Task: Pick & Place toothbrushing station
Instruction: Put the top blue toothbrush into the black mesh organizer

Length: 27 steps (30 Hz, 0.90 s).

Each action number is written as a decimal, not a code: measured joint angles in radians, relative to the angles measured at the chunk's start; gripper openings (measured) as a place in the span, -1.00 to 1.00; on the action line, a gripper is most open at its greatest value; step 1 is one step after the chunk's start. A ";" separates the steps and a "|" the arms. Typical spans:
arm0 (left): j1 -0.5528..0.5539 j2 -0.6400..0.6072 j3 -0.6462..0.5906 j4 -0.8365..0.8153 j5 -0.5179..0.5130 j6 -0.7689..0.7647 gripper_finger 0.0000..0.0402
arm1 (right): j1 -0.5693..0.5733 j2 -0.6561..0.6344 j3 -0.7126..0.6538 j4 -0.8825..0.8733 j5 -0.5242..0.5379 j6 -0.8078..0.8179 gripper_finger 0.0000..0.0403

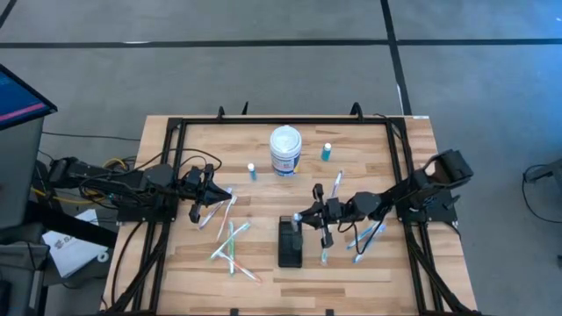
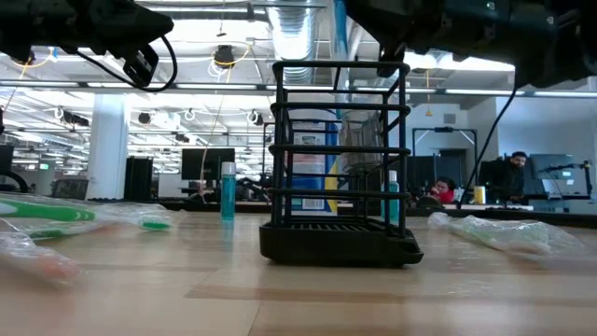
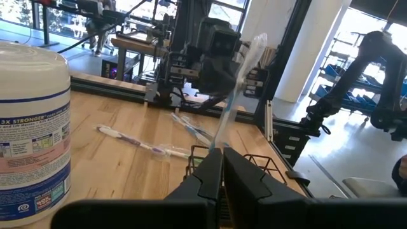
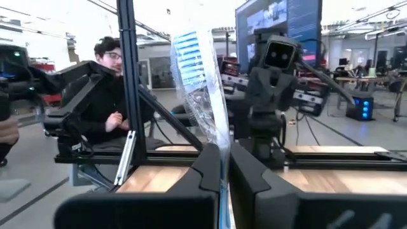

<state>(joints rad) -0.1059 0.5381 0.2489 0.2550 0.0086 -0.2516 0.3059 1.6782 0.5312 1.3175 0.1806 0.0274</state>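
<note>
right claw (image 1: 318, 213): clamped on a wrapped toothbrush (image 4: 202, 83), above the black slotted holder (image 1: 291, 241) | left claw (image 1: 209, 200): shut and empty | holder: likely light, stiff wire; I'd grip a top rail

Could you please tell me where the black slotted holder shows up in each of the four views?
High view: black slotted holder at lower centre, beside the right gripper.
Low view: centre, standing upright.
Left wrist view: only its wire top, low, right of centre.
Right wrist view: not in it.
Shared landmark: white tub.
</note>
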 joint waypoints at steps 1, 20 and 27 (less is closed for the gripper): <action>0.000 0.000 0.000 0.000 0.000 0.000 -0.96 | -0.001 0.011 0.000 0.004 -0.001 0.006 -1.00; 0.000 0.000 0.000 0.000 0.000 0.000 -0.96 | -0.009 0.032 -0.136 0.232 0.003 0.043 -1.00; 0.000 0.000 0.000 0.000 0.000 0.000 -0.96 | -0.009 0.100 -0.116 0.250 0.000 0.049 -1.00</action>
<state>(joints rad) -0.1059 0.5377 0.2489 0.2546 0.0086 -0.2516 0.2969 1.7784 0.4147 1.5673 0.1808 0.0765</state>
